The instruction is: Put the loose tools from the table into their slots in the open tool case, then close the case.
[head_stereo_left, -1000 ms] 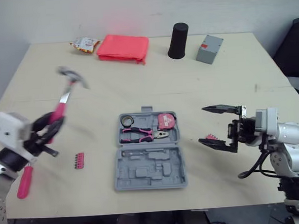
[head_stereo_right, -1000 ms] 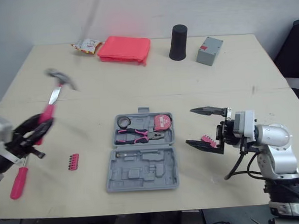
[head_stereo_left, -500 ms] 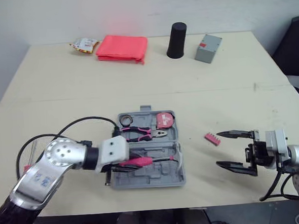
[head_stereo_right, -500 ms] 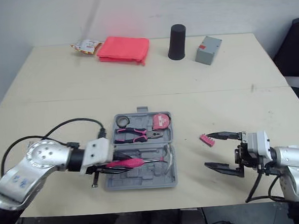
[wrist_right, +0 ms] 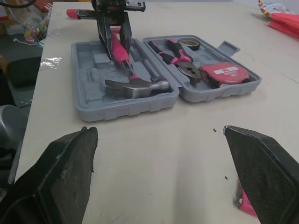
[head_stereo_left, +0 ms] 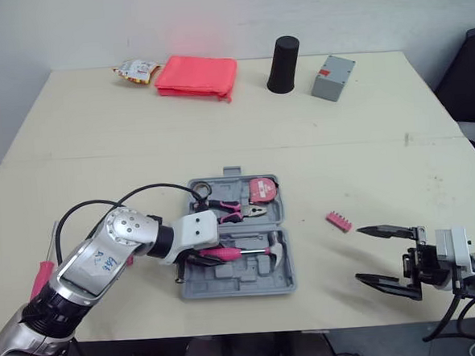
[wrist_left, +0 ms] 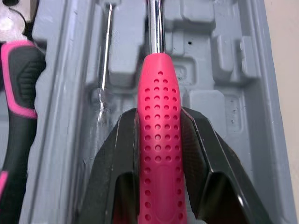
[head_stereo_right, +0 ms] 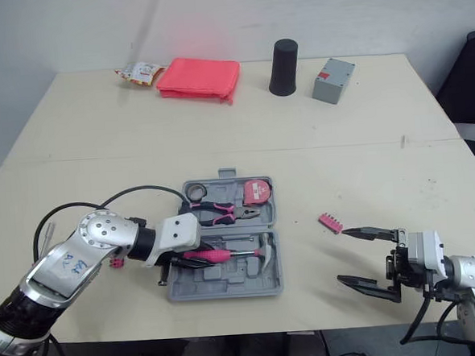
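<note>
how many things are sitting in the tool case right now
4. The hammer lies in the near half of the case, held by the left gripper; the pliers, tape measure and a black roll sit in the far half. The arm may hide smaller pieces.

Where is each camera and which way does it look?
Head eyes: look forward and down at the table, tool case, both arms.
Left wrist: looks along the left gripper, shut on the hammer in the tool case.
Right wrist: looks across the table, past the open right gripper, at the tool case.
Shared: both wrist views show the hammer.
</note>
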{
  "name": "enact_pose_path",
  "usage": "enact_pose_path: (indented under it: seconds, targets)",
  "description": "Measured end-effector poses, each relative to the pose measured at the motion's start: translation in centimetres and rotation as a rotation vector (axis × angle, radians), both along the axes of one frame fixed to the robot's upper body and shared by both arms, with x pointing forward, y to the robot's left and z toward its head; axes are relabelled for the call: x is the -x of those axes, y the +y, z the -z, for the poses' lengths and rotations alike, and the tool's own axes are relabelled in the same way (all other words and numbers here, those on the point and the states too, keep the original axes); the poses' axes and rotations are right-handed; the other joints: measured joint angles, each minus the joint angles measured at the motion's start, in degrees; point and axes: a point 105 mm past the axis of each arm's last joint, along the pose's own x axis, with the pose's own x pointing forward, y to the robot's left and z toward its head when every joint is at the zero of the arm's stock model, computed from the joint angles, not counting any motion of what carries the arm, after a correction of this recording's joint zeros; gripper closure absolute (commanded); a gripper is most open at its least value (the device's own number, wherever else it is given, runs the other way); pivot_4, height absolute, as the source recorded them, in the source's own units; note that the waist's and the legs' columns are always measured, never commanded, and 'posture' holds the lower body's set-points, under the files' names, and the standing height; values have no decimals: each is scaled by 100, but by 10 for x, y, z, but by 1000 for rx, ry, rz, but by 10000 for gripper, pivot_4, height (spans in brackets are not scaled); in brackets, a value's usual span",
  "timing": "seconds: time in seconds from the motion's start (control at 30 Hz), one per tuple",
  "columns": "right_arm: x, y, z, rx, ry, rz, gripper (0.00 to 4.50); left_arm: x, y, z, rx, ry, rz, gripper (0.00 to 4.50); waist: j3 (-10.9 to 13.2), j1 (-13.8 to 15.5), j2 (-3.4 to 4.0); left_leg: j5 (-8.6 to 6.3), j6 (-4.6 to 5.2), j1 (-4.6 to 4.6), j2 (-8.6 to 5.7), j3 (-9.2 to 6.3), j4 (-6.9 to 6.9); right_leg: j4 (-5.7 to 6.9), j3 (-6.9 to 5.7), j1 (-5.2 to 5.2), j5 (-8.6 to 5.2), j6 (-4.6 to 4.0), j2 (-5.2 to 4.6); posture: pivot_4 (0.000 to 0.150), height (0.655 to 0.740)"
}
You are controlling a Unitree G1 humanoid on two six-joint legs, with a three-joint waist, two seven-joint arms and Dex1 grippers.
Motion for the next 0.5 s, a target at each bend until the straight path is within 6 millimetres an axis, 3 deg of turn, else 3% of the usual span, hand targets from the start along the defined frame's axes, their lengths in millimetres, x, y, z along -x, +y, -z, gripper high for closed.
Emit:
enact_pose_path:
  seconds: [0.13, 0.2, 0.3, 0.5]
  targets:
    - [-2, -1, 0, -4, -11, 4, 0, -4, 0, 0, -37, -26, 6, 39415, 0, 1, 0, -1, -1, 1, 3, 1, 3, 0, 2, 1, 0, 0, 1, 1500, 7400]
    - [-3, 0, 0, -7, -15, 4, 0, -6, 1, 0, -56, -55, 13, 29145, -1, -6, 1, -2, -2, 3, 5, 2, 9, 4, 4, 3, 0, -1, 2, 1500, 7400]
    - [-4, 0, 1, -9, -10, 5, 0, -9, 2, -5, -37, -118, 28, 18160, -1, -2, 1, -4, -5, 4, 12, 1, 14, 6, 4, 3, 0, -3, 2, 1500, 7400]
    - [-8, 4, 0, 0, -18, -14, 0, 0, -1, -9, 96, -161, 94, 18160, 1, -7, 4, -8, -4, -1, 14, 2, 19, 4, 3, 2, 0, -4, 1, 1500, 7400]
